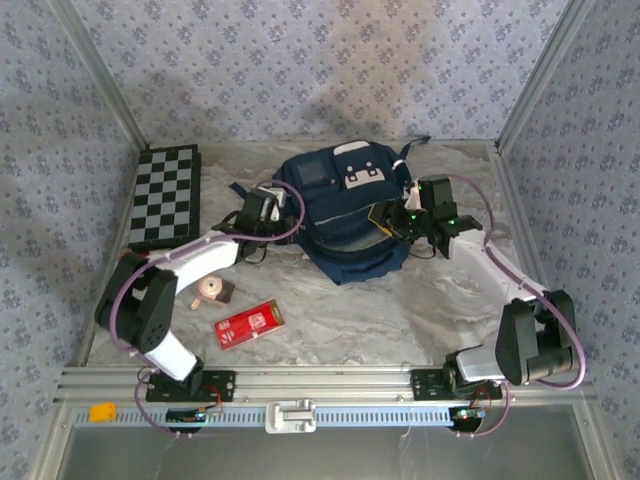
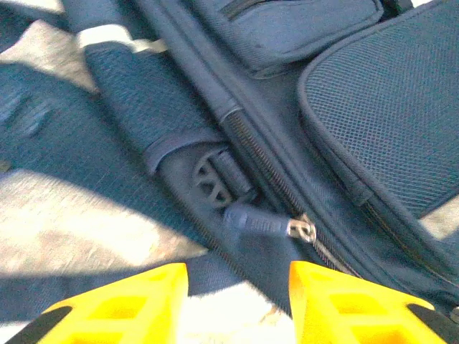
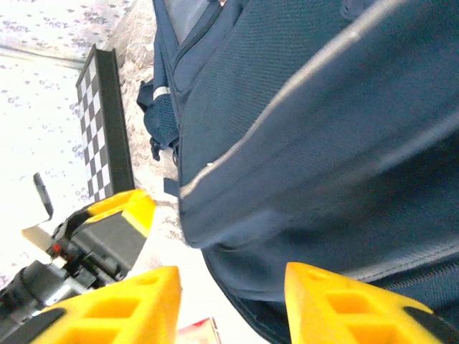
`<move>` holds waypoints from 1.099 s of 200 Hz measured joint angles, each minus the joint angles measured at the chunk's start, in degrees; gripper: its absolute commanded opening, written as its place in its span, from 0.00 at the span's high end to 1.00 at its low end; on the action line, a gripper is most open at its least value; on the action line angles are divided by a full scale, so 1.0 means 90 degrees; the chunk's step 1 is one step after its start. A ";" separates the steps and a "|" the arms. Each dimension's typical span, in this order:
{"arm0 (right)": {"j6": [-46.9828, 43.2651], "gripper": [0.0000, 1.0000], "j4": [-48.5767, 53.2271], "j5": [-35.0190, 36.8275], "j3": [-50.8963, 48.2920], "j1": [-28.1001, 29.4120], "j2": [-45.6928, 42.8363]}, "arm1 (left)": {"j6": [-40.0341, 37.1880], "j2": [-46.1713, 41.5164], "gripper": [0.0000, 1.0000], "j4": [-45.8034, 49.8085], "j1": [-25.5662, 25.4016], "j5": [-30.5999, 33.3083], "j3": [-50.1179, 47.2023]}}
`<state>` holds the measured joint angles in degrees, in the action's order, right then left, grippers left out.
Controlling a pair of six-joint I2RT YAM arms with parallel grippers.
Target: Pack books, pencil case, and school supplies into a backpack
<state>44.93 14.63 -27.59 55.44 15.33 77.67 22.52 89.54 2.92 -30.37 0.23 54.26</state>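
The backpack [image 1: 345,215] lies at the back of the tabletop [image 1: 400,310] flanked by both arms, left gripper [image 2: 238,276] parted and empty just before its zip pull [image 2: 301,229], right gripper [image 3: 233,276] parted and empty beside its other flank, probably to open it, while the pencil case [image 1: 250,322] lies nearer the front.

**Item 1:** backpack [image 1: 345,215]. Lg, navy fabric, white patches on upper face, grey-white trim stripe across the mid. Lies flat, centre-rear of table [image 1: 400,320], dark straps trailing at L side. Close up: mesh pocket [image 2: 387,93], zip w/ metal slider [image 2: 303,229].

**Item 2:** pencil case [image 1: 250,323]. Flat red rect. box, white print. Lies flat, front-L, skewed, well apart from backpack.
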 measured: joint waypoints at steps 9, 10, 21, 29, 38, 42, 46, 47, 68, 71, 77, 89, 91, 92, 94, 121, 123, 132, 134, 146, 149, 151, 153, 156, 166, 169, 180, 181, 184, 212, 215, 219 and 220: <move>-0.0114 0.44 0.0192 0.0199 0.0000 0.0124 -0.0202 | 0.0119 -0.0338 0.52 0.0279 0.0000 -0.0010 -0.0073; -0.0136 0.43 0.0231 0.0253 0.0000 0.0151 -0.0238 | 0.0124 -0.0374 0.52 0.0308 0.0000 -0.0012 -0.0080; -0.0323 0.39 0.0425 0.0508 0.0000 0.0401 -0.0503 | 0.0308 -0.0809 0.49 0.0641 0.0000 -0.0032 -0.0151; -0.0430 0.37 0.0522 0.0692 0.0000 0.0648 -0.0668 | 0.0413 -0.1154 0.48 0.0860 -0.0012 -0.0027 -0.0197; -0.0529 0.35 0.0573 0.0894 -0.0002 0.0971 -0.0794 | 0.0510 -0.1479 0.47 0.1086 -0.0012 -0.0022 -0.0233; -0.0578 0.34 0.0578 0.0971 -0.0002 0.1088 -0.0828 | 0.0563 -0.1617 0.47 0.1205 -0.0012 -0.0015 -0.0245; -0.0636 0.33 0.0580 0.1044 -0.0005 0.1251 -0.0843 | 0.0593 -0.1739 0.47 0.1338 -0.0012 0.0005 -0.0245; -0.0651 0.33 0.0580 0.1061 -0.0007 0.1275 -0.0843 | 0.0602 -0.1758 0.47 0.1360 -0.0012 0.0012 -0.0245; -0.0957 0.30 0.0508 0.1333 -0.0097 0.2021 -0.0741 | 0.0811 -0.2108 0.47 0.2016 0.0010 0.0151 -0.0245; -0.0986 0.30 0.0495 0.1355 -0.0107 0.2108 -0.0692 | 0.0843 -0.2125 0.46 0.2110 0.0015 0.0172 -0.0245; -0.1076 0.30 0.0488 0.1382 -0.0109 0.2288 -0.0576 | 0.0899 -0.2152 0.46 0.2293 0.0027 0.0204 -0.0248; -0.1226 0.30 0.0423 0.1447 -0.0107 0.2637 -0.0228 | 0.1015 -0.2205 0.46 0.2640 0.0051 0.0245 -0.0282; -0.1239 0.30 0.0410 0.1450 -0.0107 0.2674 -0.0177 | 0.1037 -0.2229 0.46 0.2705 0.0058 0.0248 -0.0291; -0.1246 0.30 0.0403 0.1455 -0.0107 0.2715 -0.0129 | 0.1049 -0.2237 0.46 0.2725 0.0061 0.0250 -0.0296; -0.1263 0.29 0.0398 0.1469 -0.0107 0.2771 -0.0066 | 0.1073 -0.2251 0.45 0.2786 0.0073 0.0260 -0.0311; -0.1358 0.27 0.0146 0.1605 -0.0075 0.3373 0.0714 | 0.1360 -0.2769 0.44 0.3487 0.0221 0.0306 -0.0539; -0.1370 0.27 0.0114 0.1622 -0.0061 0.3424 0.0770 | 0.1379 -0.2805 0.43 0.3526 0.0238 0.0308 -0.0546; -0.1447 0.24 0.0000 0.1702 0.0019 0.3670 0.1008 | 0.1467 -0.3016 0.43 0.3745 0.0396 0.0308 -0.0580; -0.1479 0.24 -0.0032 0.1739 0.0049 0.3730 0.1066 | 0.1481 -0.3058 0.43 0.3779 0.0440 0.0301 -0.0590; -0.1622 0.22 -0.0243 0.1841 0.0248 0.4034 0.1404 | 0.1562 -0.3303 0.42 0.3951 0.0692 0.0308 -0.0622; -0.1678 0.22 -0.0323 0.1860 0.0325 0.4116 0.1508 | 0.1586 -0.3368 0.42 0.3985 0.0772 0.0304 -0.0634; -0.1702 0.22 -0.0364 0.1860 0.0357 0.4150 0.1562 | 0.1586 -0.3415 0.42 0.4007 0.0828 0.0301 -0.0641; -0.1739 0.21 -0.0410 0.1853 0.0406 0.4201 0.1634 | 0.1598 -0.3453 0.41 0.4027 0.0886 0.0296 -0.0648; -0.1783 0.21 -0.0476 0.1858 0.0469 0.4252 0.1717 | 0.1613 -0.3500 0.42 0.4046 0.0952 0.0284 -0.0661; -0.1987 0.19 -0.0736 0.1851 0.0702 0.4425 0.2052 | 0.1632 -0.3655 0.41 0.4141 0.1222 0.0223 -0.0692; -0.2057 0.19 -0.0804 0.1851 0.0775 0.4466 0.2135 | 0.1634 -0.3687 0.41 0.4170 0.1302 0.0192 -0.0699; -0.2370 0.16 -0.1078 0.1855 0.1030 0.4614 0.2480 | 0.1632 -0.3796 0.41 0.4250 0.1630 0.0092 -0.0738; -0.2421 0.15 -0.1098 0.1858 0.1066 0.4631 0.2521 | 0.1632 -0.3806 0.41 0.4262 0.1676 0.0078 -0.0741; -0.2511 0.15 -0.1151 0.1870 0.1139 0.4660 0.2603 | 0.1630 -0.3825 0.41 0.4284 0.1758 0.0049 -0.0753; -0.3451 0.10 -0.1610 0.1831 0.1945 0.4942 0.3427 | 0.1596 -0.3932 0.40 0.4544 0.2494 -0.0165 -0.0763; -0.3548 0.10 -0.1668 0.1804 0.2008 0.4964 0.3490 | 0.1579 -0.3939 0.39 0.4561 0.2552 -0.0177 -0.0763; -0.3648 0.08 -0.1744 0.1783 0.2064 0.4988 0.3565 | 0.1566 -0.3946 0.39 0.4583 0.2635 -0.0206 -0.0763; -0.3696 0.08 -0.1773 0.1761 0.2084 0.4998 0.3589 | 0.1564 -0.3949 0.39 0.4585 0.2650 -0.0216 -0.0763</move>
<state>11.66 -1.32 -11.75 74.19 60.31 109.97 36.60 54.00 44.18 -6.52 -1.72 47.40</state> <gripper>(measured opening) 0.896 0.602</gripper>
